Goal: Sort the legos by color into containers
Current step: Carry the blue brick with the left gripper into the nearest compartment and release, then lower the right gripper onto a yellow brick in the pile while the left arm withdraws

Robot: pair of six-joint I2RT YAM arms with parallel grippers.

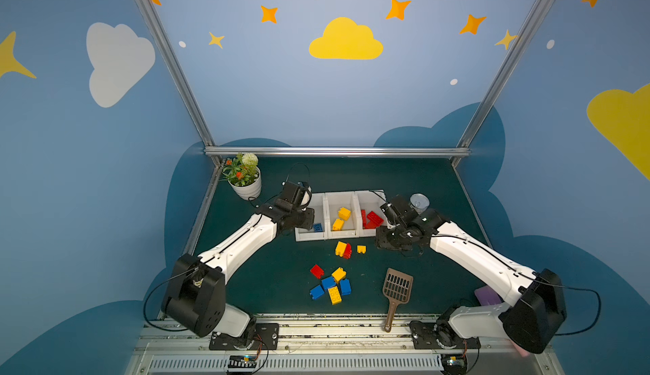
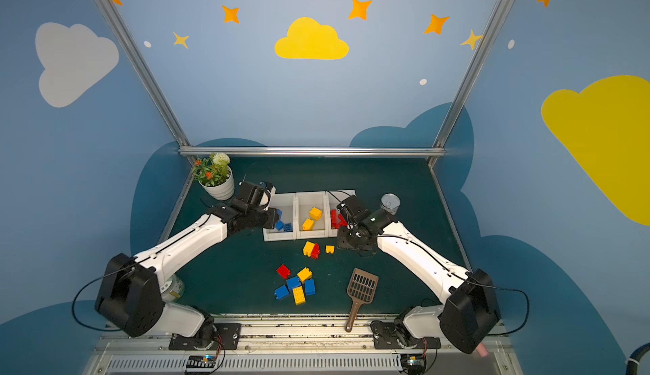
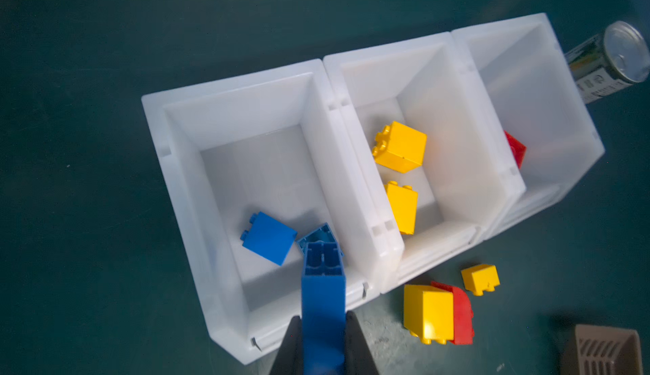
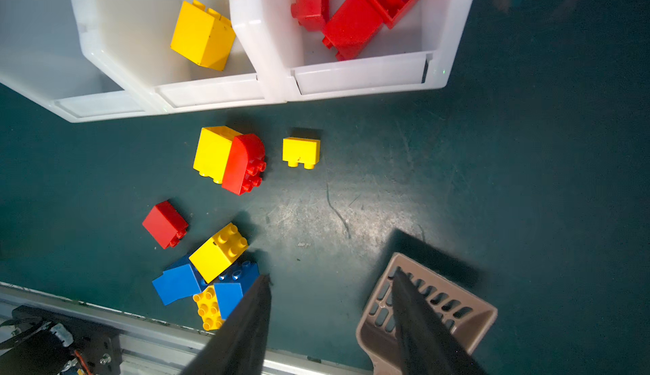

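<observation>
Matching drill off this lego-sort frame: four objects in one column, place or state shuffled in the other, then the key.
Column 1
1. long blue lego brick
2. red curved lego brick
3. brown plastic slotted scoop
4. silver-topped metal can

Column 2
A. stands beside the white bin holding red bricks
B. lies on the green mat, handle toward the front rail
C. clamped in the left gripper above the white bin holding blue bricks
D. lies on the mat against a yellow brick

Pairs: 1-C, 2-D, 3-B, 4-A
</observation>
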